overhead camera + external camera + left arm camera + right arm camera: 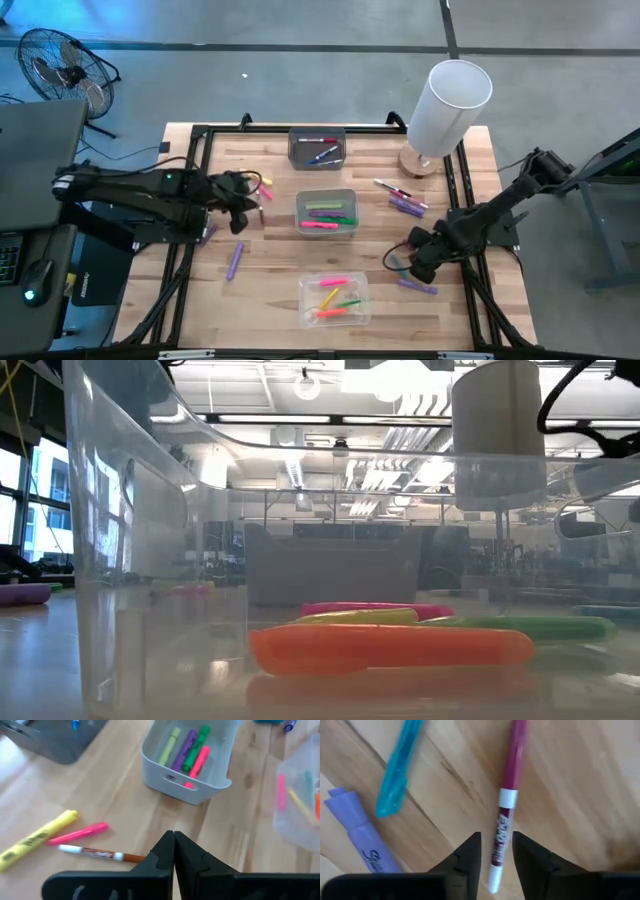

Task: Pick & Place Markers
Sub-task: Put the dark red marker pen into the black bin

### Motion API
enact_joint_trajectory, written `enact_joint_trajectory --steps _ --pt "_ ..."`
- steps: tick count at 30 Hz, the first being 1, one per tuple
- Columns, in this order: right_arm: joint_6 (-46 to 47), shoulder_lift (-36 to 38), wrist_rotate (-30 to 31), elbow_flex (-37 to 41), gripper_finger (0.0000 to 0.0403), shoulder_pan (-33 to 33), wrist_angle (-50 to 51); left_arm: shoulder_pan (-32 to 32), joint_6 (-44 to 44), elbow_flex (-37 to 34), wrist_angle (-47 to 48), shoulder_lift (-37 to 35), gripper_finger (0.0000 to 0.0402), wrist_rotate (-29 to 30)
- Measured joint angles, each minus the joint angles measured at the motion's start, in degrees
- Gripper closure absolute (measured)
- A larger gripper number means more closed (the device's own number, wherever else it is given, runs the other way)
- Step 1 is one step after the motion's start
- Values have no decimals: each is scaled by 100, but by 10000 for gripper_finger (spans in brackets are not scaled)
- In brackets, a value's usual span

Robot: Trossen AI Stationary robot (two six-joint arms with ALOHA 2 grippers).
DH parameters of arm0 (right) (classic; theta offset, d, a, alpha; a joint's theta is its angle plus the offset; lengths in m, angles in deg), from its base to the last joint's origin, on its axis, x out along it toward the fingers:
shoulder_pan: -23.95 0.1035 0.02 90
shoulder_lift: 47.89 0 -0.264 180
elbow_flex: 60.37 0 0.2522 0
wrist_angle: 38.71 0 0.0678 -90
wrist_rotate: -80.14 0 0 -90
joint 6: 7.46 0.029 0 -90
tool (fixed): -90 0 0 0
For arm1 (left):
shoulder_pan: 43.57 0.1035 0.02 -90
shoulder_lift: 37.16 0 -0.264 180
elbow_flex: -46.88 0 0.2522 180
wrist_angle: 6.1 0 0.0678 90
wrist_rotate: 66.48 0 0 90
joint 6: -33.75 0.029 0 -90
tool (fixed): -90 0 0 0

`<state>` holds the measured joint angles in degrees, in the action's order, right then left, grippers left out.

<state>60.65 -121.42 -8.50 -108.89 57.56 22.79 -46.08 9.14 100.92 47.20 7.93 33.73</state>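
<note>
Maroon marker lies on the desk between the right gripper's spread fingers, not yet pinched. Left gripper hovers pressed together, empty, near loose markers. Several already fill the grey bin; many remain scattered.

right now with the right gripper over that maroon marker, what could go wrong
1. The right gripper has its fingers open astride the maroon marker, close to its white end rather than its middle; a grip there could let it tilt or slip out.
2. A purple highlighter and a teal pen lie beside it and could get nudged.
3. The left gripper, shut and empty, hovers near a white-bodied marker, which a low move might knock.
</note>
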Motion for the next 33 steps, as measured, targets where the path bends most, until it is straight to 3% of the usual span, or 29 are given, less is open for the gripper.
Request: enact_joint_trajectory --steps 6,11,13,16,20,26,33 --pt "12 -674 -126 -14 295 -1 -197 355 630 -3 232 -328 401 -101" --pt "44 -1096 -270 -59 343 -117 -422 639 1111 -3 297 -453 401 -236" --pt "53 -1104 -339 -57 375 -235 -498 752 1243 -3 312 -567 401 -235" --pt "195 -901 -360 -105 382 -438 -457 923 1405 -3 403 -742 401 -315" --pt "138 -390 401 -547 381 -790 -250 1017 1429 -3 454 -881 401 -433" --pt "-1110 -88 1228 -1900 385 -1583 142 1002 1431 0 477 -939 401 -496" --pt "-3755 -1196 1985 -4204 385 -2827 344 1002 1405 0 498 -937 402 -494"
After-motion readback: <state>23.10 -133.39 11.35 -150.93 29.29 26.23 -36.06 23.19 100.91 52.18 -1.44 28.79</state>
